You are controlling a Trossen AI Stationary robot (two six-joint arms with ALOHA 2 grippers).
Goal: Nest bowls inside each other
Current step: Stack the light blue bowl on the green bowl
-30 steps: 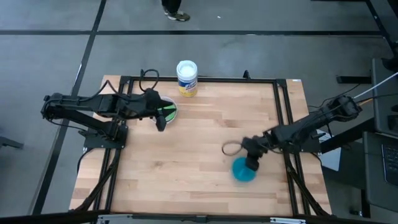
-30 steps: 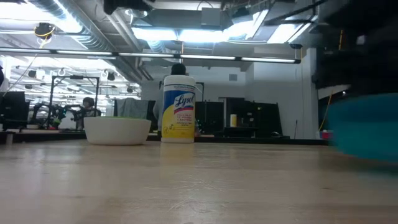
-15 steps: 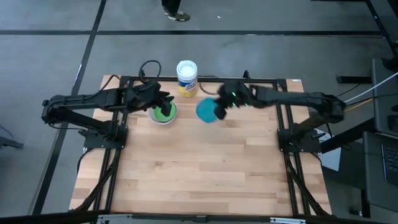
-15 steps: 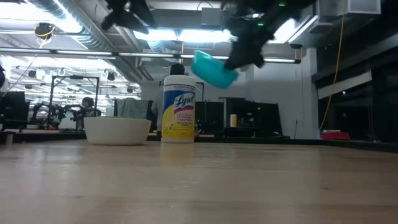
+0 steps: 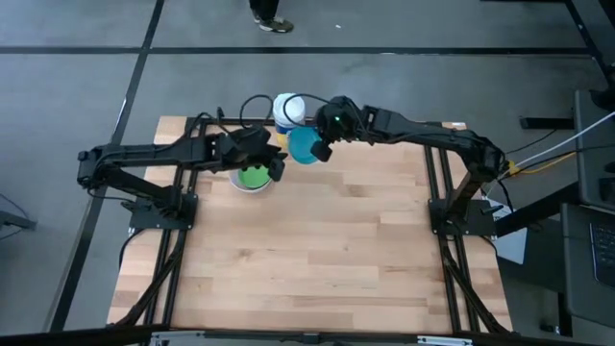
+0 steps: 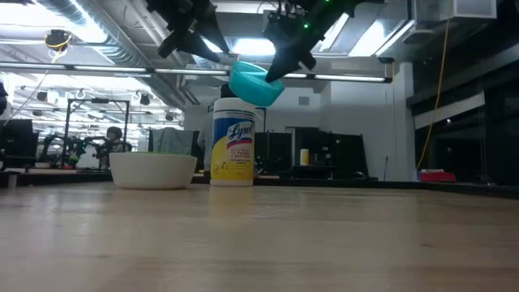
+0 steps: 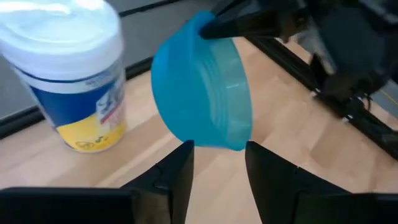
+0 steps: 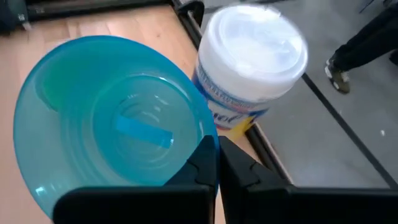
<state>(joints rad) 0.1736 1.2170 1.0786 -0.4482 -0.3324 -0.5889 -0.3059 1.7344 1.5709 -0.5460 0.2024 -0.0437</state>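
A teal bowl [image 5: 303, 146] hangs in the air near the table's far edge, next to the white container, with my right gripper [image 5: 322, 144] shut on it. A white bowl [image 6: 154, 170] stands on the table at the far left, with a green bowl [image 5: 255, 176] nested in it. My left gripper [image 7: 217, 155] is open, above the white bowl's right side [image 5: 274, 163]. The teal bowl [image 7: 199, 93] is just beyond its fingertips, and nothing is between them. My right gripper pinches the teal bowl's rim [image 8: 208, 142], one finger inside the bowl and one outside. The fingers come slanting down from the table's right side. The bowl is lifted clear of the table and tilted [image 6: 253, 83].
A tall white container with a blue and yellow label [image 5: 288, 115] stands at the far edge, just behind the teal bowl. Black frame rails [image 5: 437, 163] run along the table's sides. The near half of the wooden table [image 5: 307, 269] is bare.
My right gripper has lifted the teal bowl off the near right of the table. It has carried the bowl up to the far edge and then left toward the container, turning as it went. My left gripper has moved right and slightly down, over the white bowl.
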